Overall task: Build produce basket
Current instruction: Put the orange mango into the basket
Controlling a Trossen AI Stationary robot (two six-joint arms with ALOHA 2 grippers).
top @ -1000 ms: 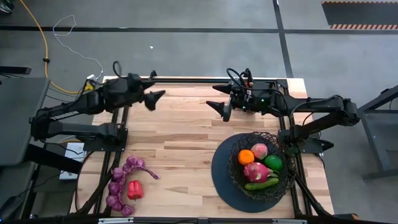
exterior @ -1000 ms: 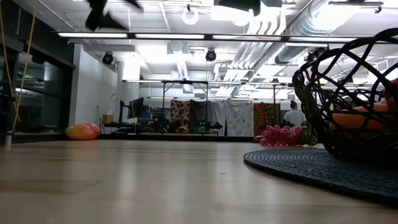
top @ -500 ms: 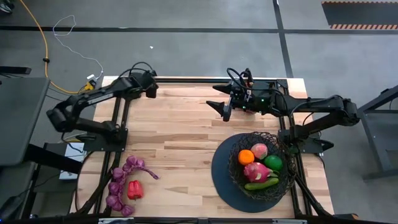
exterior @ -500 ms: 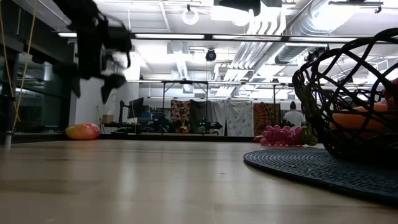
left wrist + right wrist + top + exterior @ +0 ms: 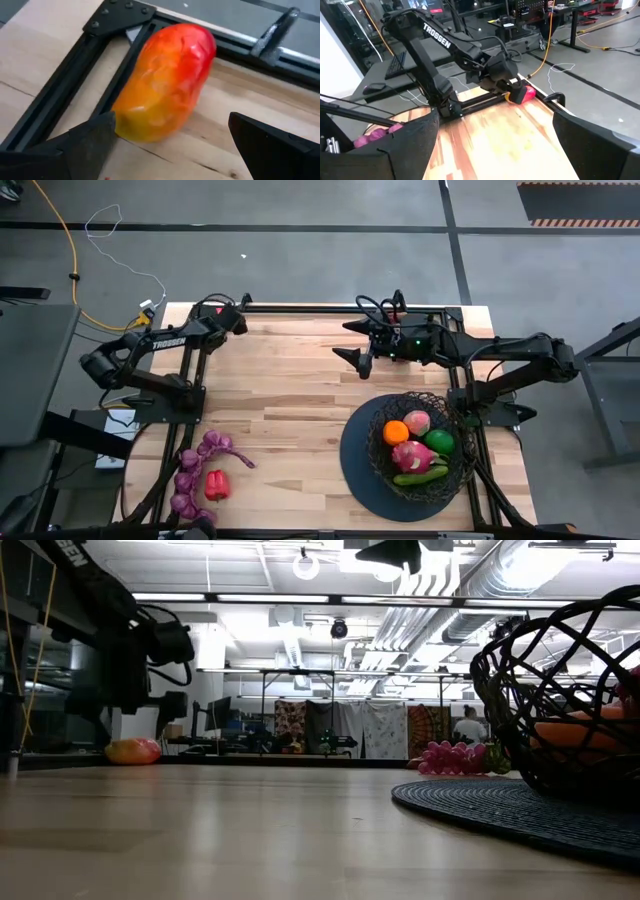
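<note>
The black wire basket (image 5: 447, 412) stands on its dark disc base (image 5: 355, 460) at the table's near right. It holds an orange (image 5: 396, 431), a peach (image 5: 417, 422), a green ball (image 5: 438, 441), a pink dragon fruit (image 5: 410, 456) and a cucumber (image 5: 420, 476). Purple onions (image 5: 195, 470) and a red pepper (image 5: 215, 485) lie near left. A red-and-orange oval fruit (image 5: 162, 85) lies at the far left corner against the black frame rail. My left gripper (image 5: 170, 137) hovers open just above it, one finger on each side of its end. My right gripper (image 5: 352, 345) is open, high over the far middle.
Black frame rails (image 5: 75, 85) run along the table's far and left edges beside the oval fruit. Bare wood (image 5: 290, 410) lies between the basket and the onions. In the low view the basket (image 5: 570, 700) fills the right and the grapes (image 5: 450, 756) show beyond it.
My left gripper has swung from over the table's far middle toward the far left corner. It has tipped downward and come down from high above to just over the oval fruit. The fruits and the basket have stayed put.
</note>
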